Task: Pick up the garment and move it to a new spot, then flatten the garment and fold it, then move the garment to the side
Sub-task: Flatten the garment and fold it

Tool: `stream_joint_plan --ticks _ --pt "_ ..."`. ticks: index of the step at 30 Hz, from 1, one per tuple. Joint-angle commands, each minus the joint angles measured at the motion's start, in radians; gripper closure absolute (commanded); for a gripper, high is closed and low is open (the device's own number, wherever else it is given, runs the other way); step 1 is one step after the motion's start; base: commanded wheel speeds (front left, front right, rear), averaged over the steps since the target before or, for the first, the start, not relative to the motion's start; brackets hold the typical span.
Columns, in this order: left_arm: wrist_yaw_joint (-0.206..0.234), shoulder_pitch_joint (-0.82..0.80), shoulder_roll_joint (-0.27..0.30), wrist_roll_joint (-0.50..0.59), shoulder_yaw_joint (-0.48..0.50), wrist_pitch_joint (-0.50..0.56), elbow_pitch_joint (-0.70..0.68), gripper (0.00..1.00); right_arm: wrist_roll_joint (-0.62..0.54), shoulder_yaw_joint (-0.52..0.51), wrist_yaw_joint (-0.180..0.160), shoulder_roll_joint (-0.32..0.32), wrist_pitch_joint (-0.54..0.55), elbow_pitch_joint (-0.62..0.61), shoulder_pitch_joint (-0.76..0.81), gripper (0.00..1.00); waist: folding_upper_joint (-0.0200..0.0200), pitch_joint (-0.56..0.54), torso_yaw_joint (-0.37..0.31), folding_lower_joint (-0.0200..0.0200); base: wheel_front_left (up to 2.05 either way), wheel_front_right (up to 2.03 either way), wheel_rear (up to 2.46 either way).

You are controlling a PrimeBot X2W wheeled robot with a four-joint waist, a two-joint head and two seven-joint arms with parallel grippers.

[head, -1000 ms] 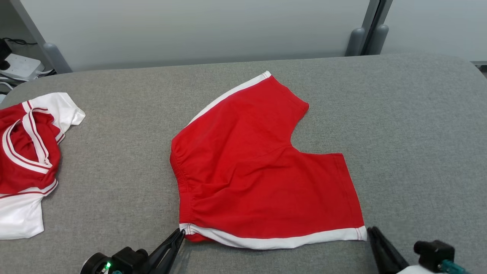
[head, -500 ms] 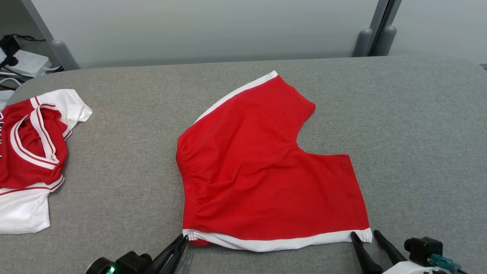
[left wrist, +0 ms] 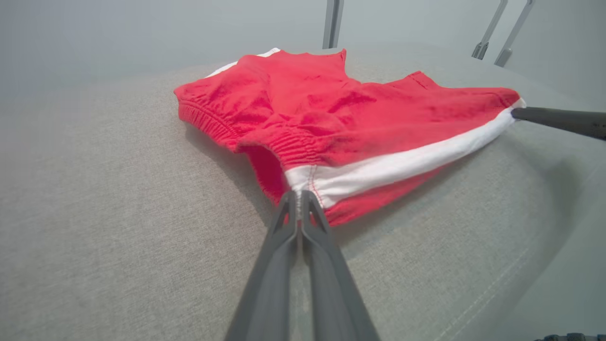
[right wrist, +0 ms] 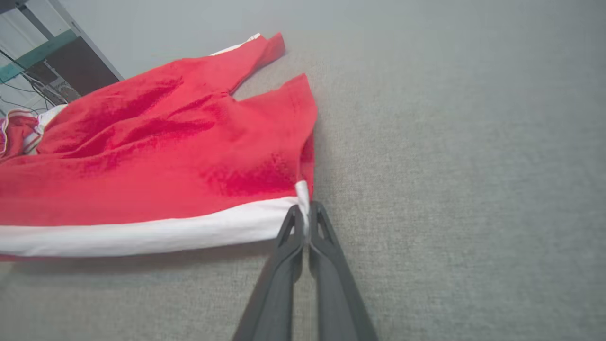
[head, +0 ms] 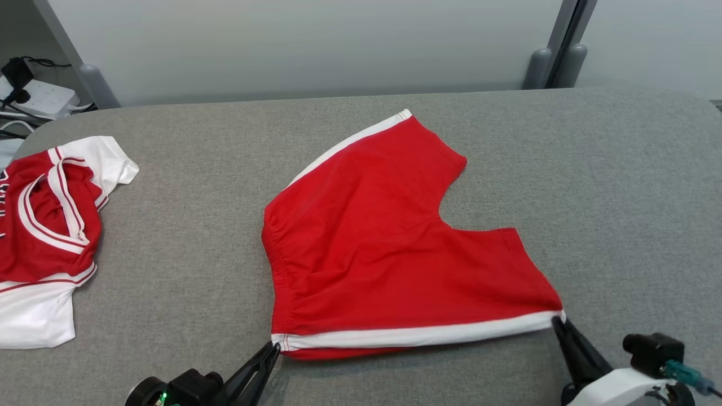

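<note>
Red shorts (head: 383, 242) with white side stripes lie spread on the grey table (head: 186, 225). My left gripper (head: 275, 344) is shut on the near waistband corner, where the white stripe starts (left wrist: 299, 192). At the near leg's hem corner, my right gripper (head: 557, 320) is shut on the stripe's other end (right wrist: 305, 204). The white stripe is stretched taut between the two grippers, with red fabric showing under it. The far leg still rests flat.
A red and white jersey (head: 45, 225) lies crumpled at the table's left edge. Cables and a white box (head: 34, 98) sit beyond the back left corner. A pale wall and grey posts (head: 555, 62) stand behind the table.
The right gripper went from open beside the hem corner to shut on it. The near white edge has been pulled straight between both grippers. The camera shifted slightly.
</note>
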Motion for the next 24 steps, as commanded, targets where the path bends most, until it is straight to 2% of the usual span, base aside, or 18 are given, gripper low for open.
stream_joint_plan --ticks 1,7,16,21,24 --pt "-0.007 -0.028 0.023 -0.015 0.045 -0.006 -0.039 1.00 -0.015 -0.018 -0.003 -0.022 -0.006 -0.066 -0.002 1.00 -0.0001 0.002 -0.007 0.0000 0.00 0.00 0.00" --pt "-0.007 -0.004 0.054 -0.051 0.033 -0.006 -0.164 1.00 -0.037 -0.069 -0.003 -0.072 -0.006 -0.257 0.048 1.00 -0.0001 0.010 -0.023 0.0000 0.00 0.00 0.00" --pt "-0.007 0.066 0.152 -0.121 0.003 0.012 -0.377 1.00 0.042 -0.073 -0.003 -0.171 -0.006 -0.433 0.154 1.00 -0.0001 0.014 -0.025 0.0000 0.00 0.00 0.00" --pt "-0.005 0.128 0.188 -0.176 0.011 0.039 -0.488 1.00 0.067 -0.170 -0.003 -0.234 -0.006 -0.524 0.244 1.00 -0.0001 0.014 -0.024 0.0000 0.00 0.00 0.00" --pt "-0.002 0.149 0.195 -0.200 0.015 0.045 -0.498 1.00 0.048 -0.215 -0.003 -0.247 -0.006 -0.528 0.257 1.00 -0.0001 0.019 -0.023 0.0000 0.00 0.00 0.00"
